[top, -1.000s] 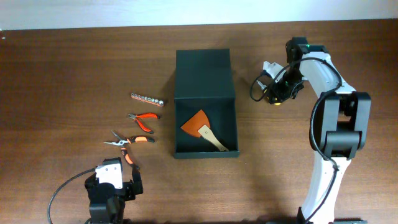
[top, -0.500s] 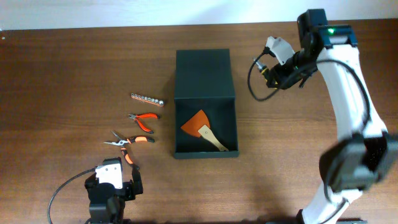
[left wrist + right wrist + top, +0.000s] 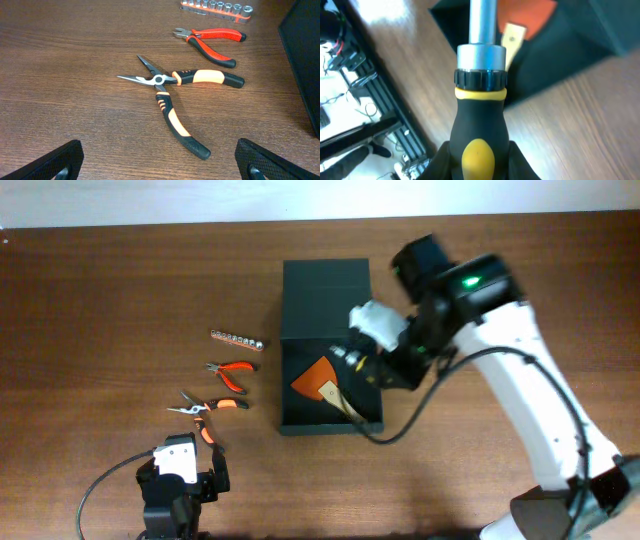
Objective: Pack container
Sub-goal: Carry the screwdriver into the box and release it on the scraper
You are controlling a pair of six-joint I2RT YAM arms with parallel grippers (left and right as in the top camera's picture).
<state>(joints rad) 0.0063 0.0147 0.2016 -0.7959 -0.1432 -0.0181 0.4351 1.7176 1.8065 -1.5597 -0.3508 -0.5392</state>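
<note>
Screwdriver (image 3: 480,125) tip cut off; right jaws pinching its handle, now moved over the container (image 3: 300,416); left jaws spread.

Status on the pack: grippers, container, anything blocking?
Left gripper open, parked by the long-nose pliers. Right gripper shut on screwdriver, over the open container, right side. Scraper lies inside; nothing else in the opening.
</note>
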